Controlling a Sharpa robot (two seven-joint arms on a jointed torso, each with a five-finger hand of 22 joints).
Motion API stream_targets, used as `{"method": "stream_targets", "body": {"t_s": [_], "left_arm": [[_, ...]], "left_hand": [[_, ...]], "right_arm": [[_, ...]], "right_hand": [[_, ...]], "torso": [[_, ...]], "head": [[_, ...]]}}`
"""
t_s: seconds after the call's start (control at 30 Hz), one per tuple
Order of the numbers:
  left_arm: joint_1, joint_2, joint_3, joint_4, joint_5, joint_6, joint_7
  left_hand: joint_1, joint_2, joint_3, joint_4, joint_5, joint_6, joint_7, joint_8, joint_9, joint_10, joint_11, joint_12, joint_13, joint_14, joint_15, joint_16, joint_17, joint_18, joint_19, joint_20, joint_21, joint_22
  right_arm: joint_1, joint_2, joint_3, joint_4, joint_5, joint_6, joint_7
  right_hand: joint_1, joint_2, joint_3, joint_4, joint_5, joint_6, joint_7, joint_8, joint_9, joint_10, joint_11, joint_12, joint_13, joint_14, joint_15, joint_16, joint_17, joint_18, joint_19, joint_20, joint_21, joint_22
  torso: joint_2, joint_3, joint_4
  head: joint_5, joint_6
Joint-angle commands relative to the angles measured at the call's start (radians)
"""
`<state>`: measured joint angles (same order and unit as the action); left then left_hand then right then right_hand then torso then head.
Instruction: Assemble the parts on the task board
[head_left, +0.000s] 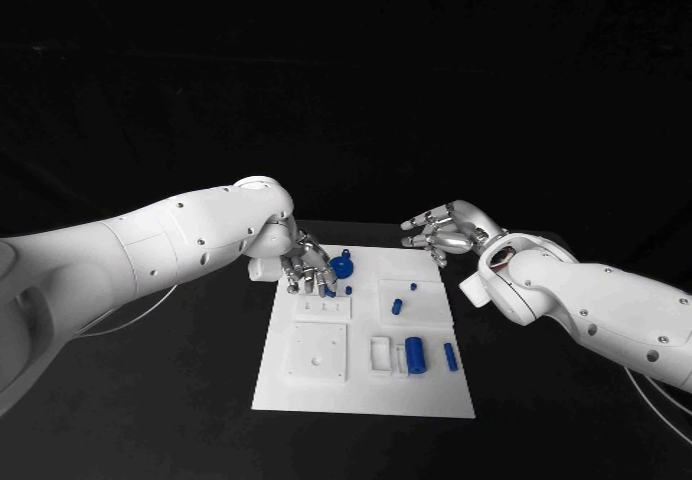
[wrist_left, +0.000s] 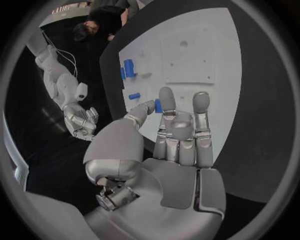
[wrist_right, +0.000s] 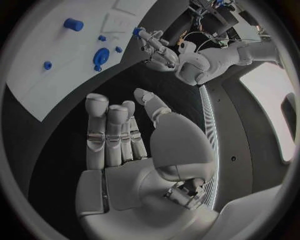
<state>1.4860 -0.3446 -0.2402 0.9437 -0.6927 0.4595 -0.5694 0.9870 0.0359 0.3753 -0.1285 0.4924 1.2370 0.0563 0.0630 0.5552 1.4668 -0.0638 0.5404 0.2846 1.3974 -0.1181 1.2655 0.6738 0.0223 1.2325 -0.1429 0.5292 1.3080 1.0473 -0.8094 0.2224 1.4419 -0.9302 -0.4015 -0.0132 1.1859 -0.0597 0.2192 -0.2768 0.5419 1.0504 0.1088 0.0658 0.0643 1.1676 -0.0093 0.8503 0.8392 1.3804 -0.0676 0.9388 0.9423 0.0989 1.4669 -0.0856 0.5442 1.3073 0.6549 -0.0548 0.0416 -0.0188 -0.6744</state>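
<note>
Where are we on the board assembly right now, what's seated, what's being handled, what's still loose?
Seated: I cannot confirm any part. In hand: the left robot hand pinches a small blue piece over the task board, near the blue round part. The right robot hand hovers empty. Left: the blue cylinder, the blue peg and others lie loose.

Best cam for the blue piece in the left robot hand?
Left wrist view: blue piece pinched close-up by the left robot hand, thumb against finger. Right wrist view shows it small, distant; in head view fingers mostly hide it.
</note>
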Motion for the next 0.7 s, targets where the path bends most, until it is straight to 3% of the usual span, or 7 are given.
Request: {"method": "stream_targets", "body": {"t_s": [0.03, 0.3, 0.7], "left_arm": [[0.001, 0.018, 0.001, -0.027, -0.043, 0.054, -0.02], [-0.01, 0.048, 0.001, -0.065, -0.062, -0.002, -0.023], [-0.045, 0.086, 0.001, -0.12, -0.112, 0.006, -0.036]], "left_hand": [[-0.001, 0.004, 0.163, -0.157, 0.005, 0.087, -0.064, 0.003, 0.003, 0.049, -0.006, 0.004, 0.002, 0.011, -0.007, 0.002, 0.001, 0.008, -0.003, 0.002, 0.007, 0.02], [-0.011, 0.005, 0.166, -0.157, 0.012, 0.099, -0.069, 0.004, 0.02, 0.049, -0.009, 0.029, 0.01, 0.022, -0.01, 0.018, 0.03, 0.009, 0.003, 0.001, 0.012, 0.02], [-0.011, 0.002, 0.172, -0.157, 0.015, 0.098, -0.068, 0.003, 0.023, 0.049, -0.009, 0.028, 0.008, 0.021, -0.01, 0.016, 0.028, 0.009, 0.003, 0.0, 0.013, 0.02]], "right_arm": [[0.0, 0.004, 0.003, 0.0, -0.014, -0.043, -0.002], [0.0, 0.008, 0.008, 0.002, -0.014, -0.052, -0.006], [0.0, 0.011, 0.011, 0.003, -0.012, -0.06, -0.007]], "right_hand": [[-0.001, -0.008, 0.01, 0.0, 0.006, 0.006, -0.002, -0.004, -0.001, 0.005, -0.001, -0.004, -0.004, 0.001, -0.006, -0.008, -0.002, 0.005, 0.023, -0.006, -0.007, 0.058], [-0.002, -0.011, 0.021, -0.001, 0.011, 0.006, -0.002, -0.004, -0.001, 0.007, -0.001, -0.007, -0.011, 0.002, -0.007, -0.01, -0.005, 0.005, 0.024, -0.007, -0.01, 0.058], [0.0, -0.018, 0.045, -0.002, 0.012, 0.008, -0.002, -0.004, -0.001, 0.008, -0.002, -0.01, -0.022, 0.002, -0.007, -0.013, -0.007, 0.005, 0.024, -0.008, -0.014, 0.058]], "torso": [[0.0, -0.0004, 0.0001], [-0.001, -0.0015, 0.0002], [0.0, -0.0029, -0.0006]], "head": [[0.001, -0.002], [-0.004, -0.008], [-0.005, -0.013]]}}
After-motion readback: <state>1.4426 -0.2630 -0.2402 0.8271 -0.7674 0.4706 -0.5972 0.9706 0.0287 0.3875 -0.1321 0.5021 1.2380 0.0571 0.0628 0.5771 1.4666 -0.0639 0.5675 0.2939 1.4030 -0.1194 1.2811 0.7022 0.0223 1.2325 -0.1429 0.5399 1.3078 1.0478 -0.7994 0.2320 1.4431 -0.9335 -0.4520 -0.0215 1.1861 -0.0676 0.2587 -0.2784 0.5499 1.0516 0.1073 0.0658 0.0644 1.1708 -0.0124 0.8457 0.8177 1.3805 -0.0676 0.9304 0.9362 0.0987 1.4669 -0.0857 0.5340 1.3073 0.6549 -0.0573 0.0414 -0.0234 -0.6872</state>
